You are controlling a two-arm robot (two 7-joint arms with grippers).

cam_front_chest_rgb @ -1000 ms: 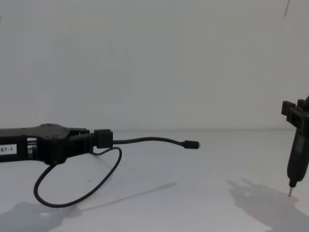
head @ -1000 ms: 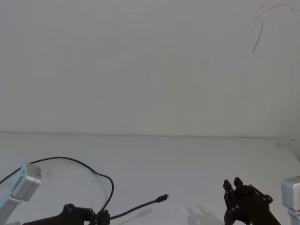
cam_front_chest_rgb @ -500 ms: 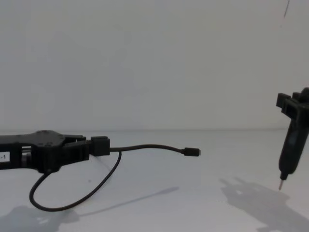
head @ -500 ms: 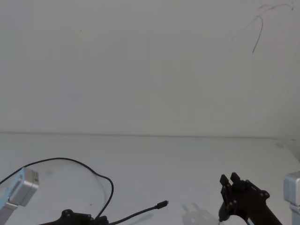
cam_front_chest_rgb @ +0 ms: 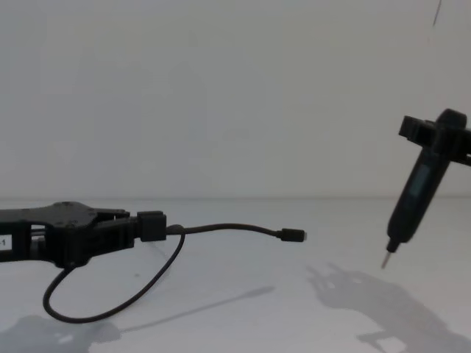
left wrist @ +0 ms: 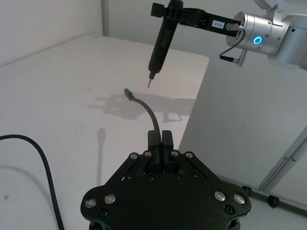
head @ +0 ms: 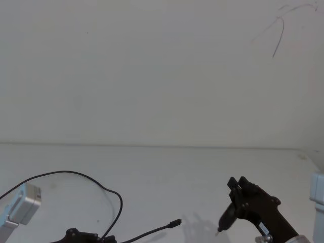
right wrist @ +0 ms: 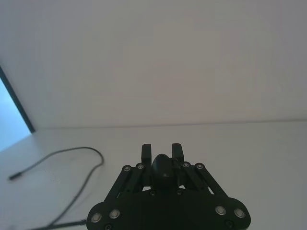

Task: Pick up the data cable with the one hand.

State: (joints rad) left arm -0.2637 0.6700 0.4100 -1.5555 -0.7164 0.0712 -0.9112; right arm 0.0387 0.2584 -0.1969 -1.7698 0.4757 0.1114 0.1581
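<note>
Since the left gripper (cam_front_chest_rgb: 152,225) is clenched on the data cable (cam_front_chest_rgb: 221,227), plug end (cam_front_chest_rgb: 292,235) jutting ahead of it and loop (cam_front_chest_rgb: 96,317) sagging beneath, a slow, steady lift seems best, kept clear of the pen-shaped tool (cam_front_chest_rgb: 413,193) clamped in the right gripper (head: 237,184).

You see a matt black data cable (cam_front_chest_rgb: 221,226), a matt black plastic left gripper (cam_front_chest_rgb: 152,226), a metal-tipped tool (cam_front_chest_rgb: 412,195) and a smooth white table (cam_front_chest_rgb: 287,331).

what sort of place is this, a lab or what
Likely a robot test bench in a lab: a plain white table against a white wall, the left gripper holding the data cable, the right gripper holding a pen-shaped tool.
</note>
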